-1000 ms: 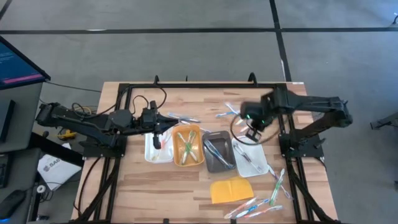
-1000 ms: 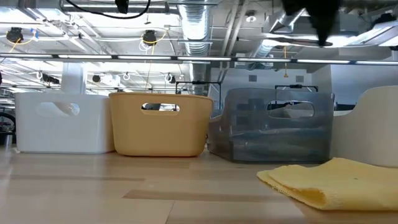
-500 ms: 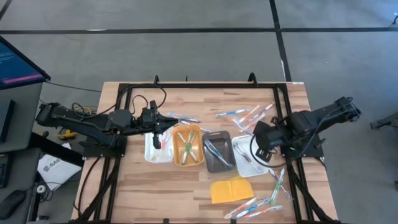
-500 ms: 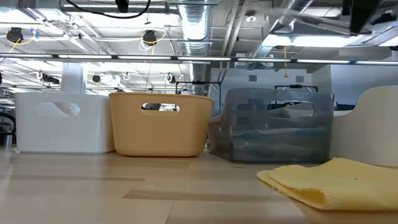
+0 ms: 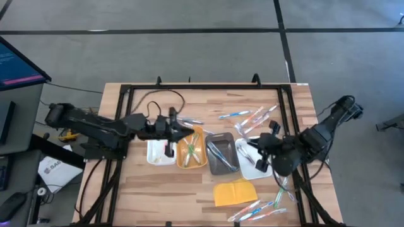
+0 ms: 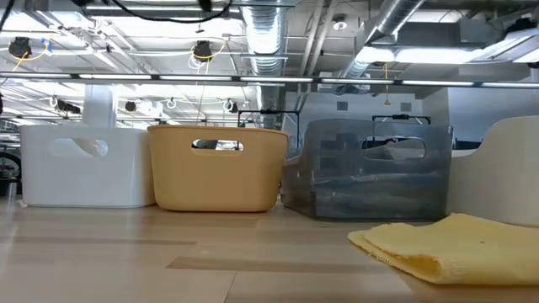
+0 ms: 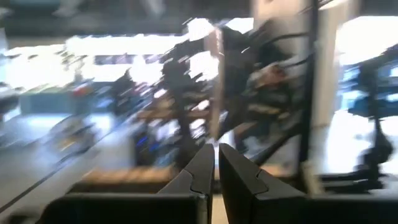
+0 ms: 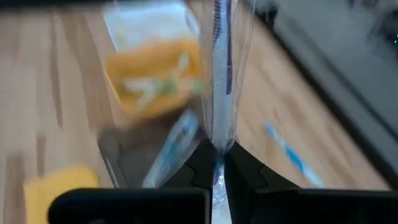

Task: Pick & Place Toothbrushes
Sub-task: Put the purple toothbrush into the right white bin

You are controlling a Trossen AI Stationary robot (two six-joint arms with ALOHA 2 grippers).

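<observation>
My right gripper (image 8: 219, 163) is shut on a toothbrush (image 8: 221, 74) with a purple and white handle in a clear wrapper. It hangs over the right-hand white tray (image 5: 247, 165). My left gripper (image 7: 216, 168) is shut with nothing in it, above the orange tray's (image 5: 191, 151) far left corner (image 5: 182, 130). More toothbrushes lie in the orange tray, in the grey tray (image 5: 220, 154), in a loose group at the far middle (image 5: 247, 116) and at the near right (image 5: 262, 207). My right gripper pinches one end of the wrapped toothbrush (image 8: 219, 142) between its two fingers. The rest of the toothbrush sticks straight out beyond the fingertips, in line with them. It is lifted clear of the table and trays.
A second white tray (image 5: 158, 152) stands left of the orange one. A yellow pad (image 5: 235, 192) lies near the front edge, also in the low view (image 6: 455, 244). A black frame (image 5: 189, 87) runs around the table top.
My right gripper has moved a little toward the near edge of the table, turning as it went, and now hangs over the right white tray. My left gripper has moved toward the table's right, from over the left white tray to the orange tray's edge.
</observation>
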